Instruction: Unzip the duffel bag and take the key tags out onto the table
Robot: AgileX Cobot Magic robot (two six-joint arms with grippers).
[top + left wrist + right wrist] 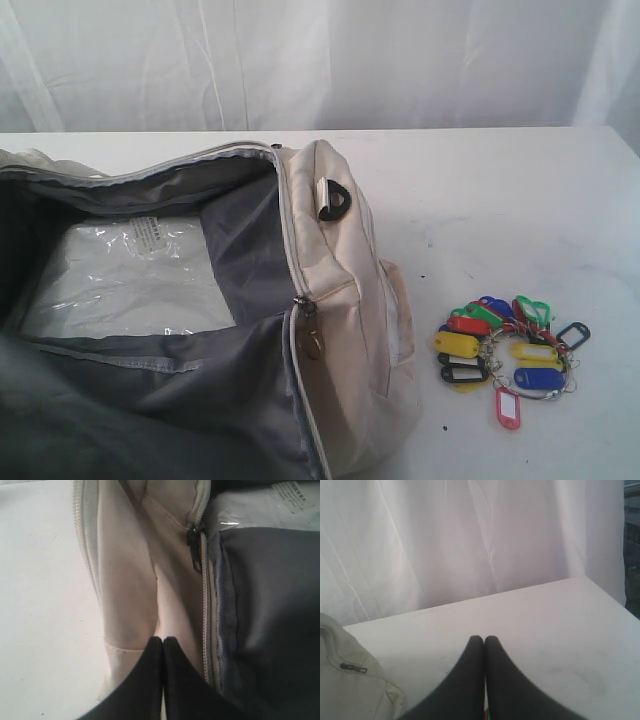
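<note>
My left gripper (163,641) and right gripper (484,639) were both pinched shut, empty. The key tags (505,350) lay on the table (500,200) right of the unzipped duffel bag (340,300); the left one snagging its fabric could drag it into them.

Exterior: set high, looks down at a slant across table (500,190) toward curtain (400,60); duffel bag (340,300) near, filling lower left of frame. Left wrist: very close, faces down onto bag's zip (204,605) and table. Right wrist: faces nearly level toward curtain; shares bag corner, table, curtain with exterior.
</note>
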